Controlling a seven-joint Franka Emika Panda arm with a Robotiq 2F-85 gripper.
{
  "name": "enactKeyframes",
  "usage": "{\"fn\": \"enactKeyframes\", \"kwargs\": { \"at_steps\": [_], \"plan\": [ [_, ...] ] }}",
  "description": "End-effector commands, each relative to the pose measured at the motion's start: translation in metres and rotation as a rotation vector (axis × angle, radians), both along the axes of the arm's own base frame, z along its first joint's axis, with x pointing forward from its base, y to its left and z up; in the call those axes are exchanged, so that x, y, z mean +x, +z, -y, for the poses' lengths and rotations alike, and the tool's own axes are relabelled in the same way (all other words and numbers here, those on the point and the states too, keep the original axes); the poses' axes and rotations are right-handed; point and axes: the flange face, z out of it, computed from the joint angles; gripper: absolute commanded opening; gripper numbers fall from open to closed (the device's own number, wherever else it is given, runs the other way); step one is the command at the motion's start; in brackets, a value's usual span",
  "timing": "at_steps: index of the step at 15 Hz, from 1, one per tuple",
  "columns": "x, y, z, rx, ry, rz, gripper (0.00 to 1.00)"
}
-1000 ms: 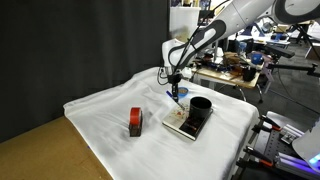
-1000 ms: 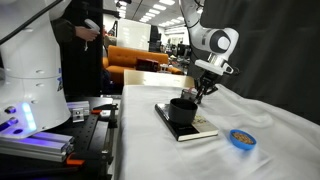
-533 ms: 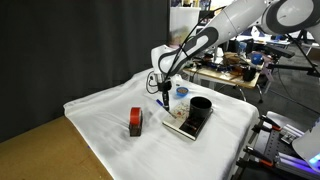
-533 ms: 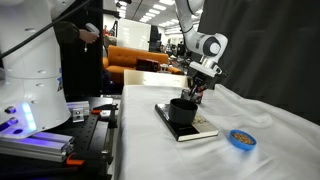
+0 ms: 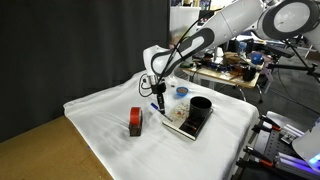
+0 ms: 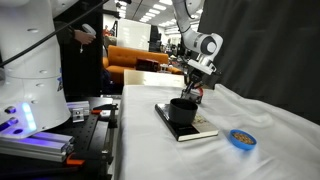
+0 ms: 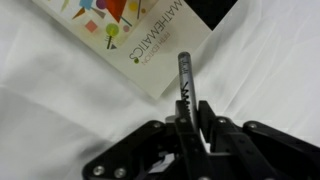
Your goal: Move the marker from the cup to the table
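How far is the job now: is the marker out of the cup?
Done: the marker is out of the black cup. In hand: the gripper holds it above the white cloth, beside the mathematics book. Left: lay it on that cloth and release.

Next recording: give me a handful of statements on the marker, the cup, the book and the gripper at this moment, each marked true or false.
1. The dark marker is outside the black cup. True.
2. The gripper is open and empty. False: it is shut on the marker.
3. The cup stands directly on the white cloth. False: it stands on the mathematics book.
4. The small red object lies on the cloth, apart from the book. True.
5. The gripper is directly above the cup. False: in an exterior view it is off to the side of the cup, over the cloth.
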Motion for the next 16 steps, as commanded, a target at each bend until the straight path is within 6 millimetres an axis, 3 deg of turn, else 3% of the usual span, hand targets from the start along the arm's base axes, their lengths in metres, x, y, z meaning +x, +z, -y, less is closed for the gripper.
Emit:
{"fn": "enactKeyframes", "kwargs": {
  "at_steps": [1, 10, 16],
  "plan": [
    [0.003, 0.002, 0.004, 0.005, 0.024, -0.033, 0.04],
    [-0.009, -0.013, 0.045, -0.058, -0.028, -0.114, 0.04],
    [-0.026, -0.017, 0.036, -0.055, -0.010, -0.149, 0.04]
  ]
}}
